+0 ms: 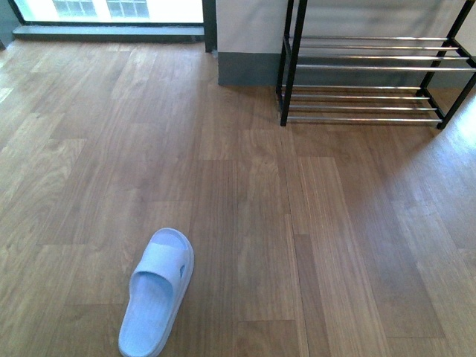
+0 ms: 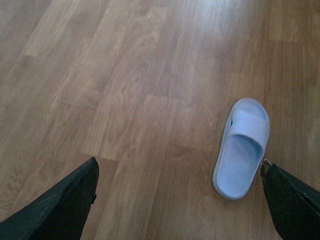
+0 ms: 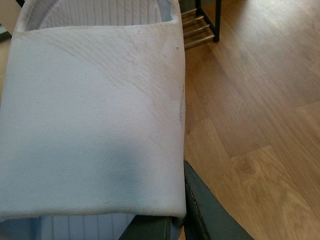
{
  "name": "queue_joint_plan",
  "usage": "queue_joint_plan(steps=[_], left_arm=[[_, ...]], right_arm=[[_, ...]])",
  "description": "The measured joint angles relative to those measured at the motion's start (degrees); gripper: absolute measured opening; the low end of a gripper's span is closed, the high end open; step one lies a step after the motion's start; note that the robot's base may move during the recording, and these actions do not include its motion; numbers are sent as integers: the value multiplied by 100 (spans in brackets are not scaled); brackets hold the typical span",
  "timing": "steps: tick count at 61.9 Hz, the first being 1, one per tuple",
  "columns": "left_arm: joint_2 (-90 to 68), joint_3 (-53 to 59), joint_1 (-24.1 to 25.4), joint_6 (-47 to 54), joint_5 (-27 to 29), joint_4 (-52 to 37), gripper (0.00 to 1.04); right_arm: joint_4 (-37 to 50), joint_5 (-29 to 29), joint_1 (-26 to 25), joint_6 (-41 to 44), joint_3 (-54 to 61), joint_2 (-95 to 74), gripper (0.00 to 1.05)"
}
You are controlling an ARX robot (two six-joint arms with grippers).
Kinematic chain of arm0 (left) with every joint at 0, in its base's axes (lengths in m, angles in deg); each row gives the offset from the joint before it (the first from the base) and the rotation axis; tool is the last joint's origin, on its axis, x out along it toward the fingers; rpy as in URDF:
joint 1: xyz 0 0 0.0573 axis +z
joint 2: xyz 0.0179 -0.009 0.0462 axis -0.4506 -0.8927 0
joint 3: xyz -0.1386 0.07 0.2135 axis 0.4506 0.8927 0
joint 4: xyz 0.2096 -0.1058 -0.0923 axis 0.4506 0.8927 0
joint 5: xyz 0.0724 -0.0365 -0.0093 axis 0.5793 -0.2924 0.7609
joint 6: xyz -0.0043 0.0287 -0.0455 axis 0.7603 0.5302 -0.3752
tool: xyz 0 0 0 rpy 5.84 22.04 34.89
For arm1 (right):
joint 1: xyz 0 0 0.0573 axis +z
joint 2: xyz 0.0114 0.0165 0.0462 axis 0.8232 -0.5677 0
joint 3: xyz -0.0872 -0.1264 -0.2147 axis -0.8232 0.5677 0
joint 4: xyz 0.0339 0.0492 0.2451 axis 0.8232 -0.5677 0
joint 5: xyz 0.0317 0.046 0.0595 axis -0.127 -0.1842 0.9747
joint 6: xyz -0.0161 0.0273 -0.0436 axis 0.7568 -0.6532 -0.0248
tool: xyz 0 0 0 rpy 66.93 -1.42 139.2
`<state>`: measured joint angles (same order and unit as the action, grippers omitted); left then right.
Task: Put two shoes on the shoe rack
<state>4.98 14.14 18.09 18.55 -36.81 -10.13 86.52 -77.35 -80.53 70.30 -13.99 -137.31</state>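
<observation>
— Pale-blue slide (image 3: 90, 110) fills the right wrist camera; the right gripper (image 3: 170, 225) looks clamped on it. Carrying step?
— I'd say so. Next it must reach the shoe rack (image 1: 372, 67), well ahead across bare wood floor (image 1: 297, 223).
— The second slide (image 1: 158, 294)?
— Lying on the floor, left gripper (image 2: 179, 167) spread and empty near it.

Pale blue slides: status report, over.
Left end effector open. Right end effector grips one pale blue rubber slide. Other slide on wooden floor. Black-framed chrome-rod rack ahead.

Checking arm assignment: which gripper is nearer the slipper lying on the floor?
Left. Left gripper hangs open above the slipper, near one finger; right gripper holds the other slipper, facing the rack.
</observation>
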Motion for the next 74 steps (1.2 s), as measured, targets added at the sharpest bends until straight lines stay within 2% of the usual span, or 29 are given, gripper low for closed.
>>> queue_joint_plan(steps=[9,13,20,30,44,65,74], left_arm=[[-4457,-308,7,212,72,-3375,95],[-5790,-562,-15,332,151,-4122,95],[-7381,-1027,-90,490,153,-4675,95],[-8885,-1777,-280,826,153,-4697,95],[-9779,-3106,-575,1054,136,-4107,95],[-10452,-4594,-925,326,-330,-3080,95],[-10747,-5477,-1023,4,28,-2225,95]], right_arm=[[0,0,0,0,0,0,1],[0,-2,0,0,0,0,1],[0,-2,0,0,0,0,1],[0,0,0,2,0,0,1],[0,0,0,2,0,0,1],[0,0,0,0,0,0,1],[0,0,0,0,0,0,1]])
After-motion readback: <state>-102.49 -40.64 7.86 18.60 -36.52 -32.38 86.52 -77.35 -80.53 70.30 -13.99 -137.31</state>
